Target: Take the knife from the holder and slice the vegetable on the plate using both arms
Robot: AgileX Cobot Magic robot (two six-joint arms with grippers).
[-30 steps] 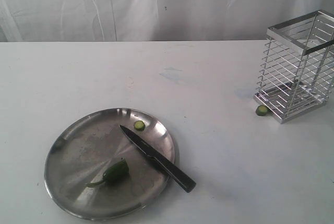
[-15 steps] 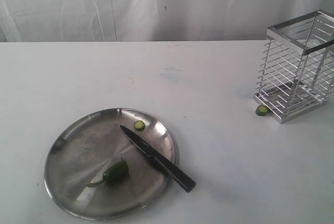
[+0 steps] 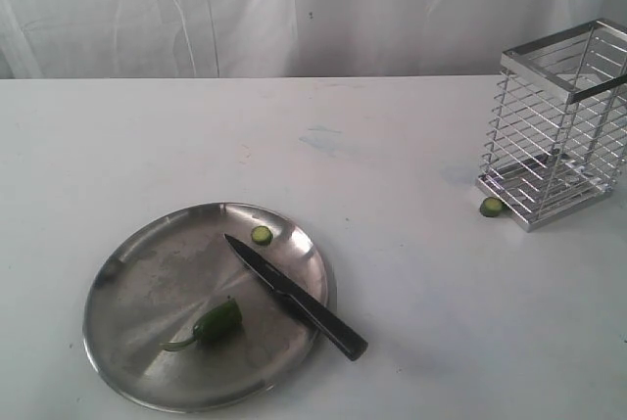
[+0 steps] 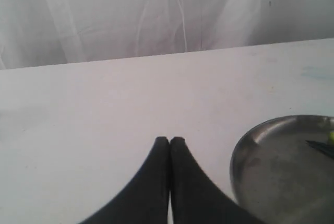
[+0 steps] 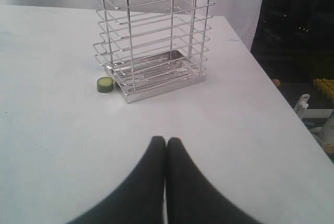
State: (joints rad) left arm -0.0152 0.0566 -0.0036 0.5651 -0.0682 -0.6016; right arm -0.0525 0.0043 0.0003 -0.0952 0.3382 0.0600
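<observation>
Left gripper [image 4: 169, 140] and right gripper [image 5: 165, 140] were both pinched closed on nothing. Plate [image 3: 147, 273] had the knife [image 3: 294, 297] lying across it, handle poking off the rim. It looked stiff and light, so I'd grab that handle. Pepper [image 3: 217, 321] sat beside the blade and looked small, slick and prone to roll.

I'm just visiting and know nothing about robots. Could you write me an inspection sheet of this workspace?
Surface: white table, faint smudges.
Job's things: small black-handled paring knife lies blade on the large round dull metal plate, handle past its rim; small dark green chili pepper on the plate; tall chrome wire holder upright, empty.
Clutter: round green slice on the plate; another slice beside the holder.
Grippers: left gripper and right gripper shut, holding nothing.
Cables: nothing seen.
Surroundings: white curtain behind.
</observation>
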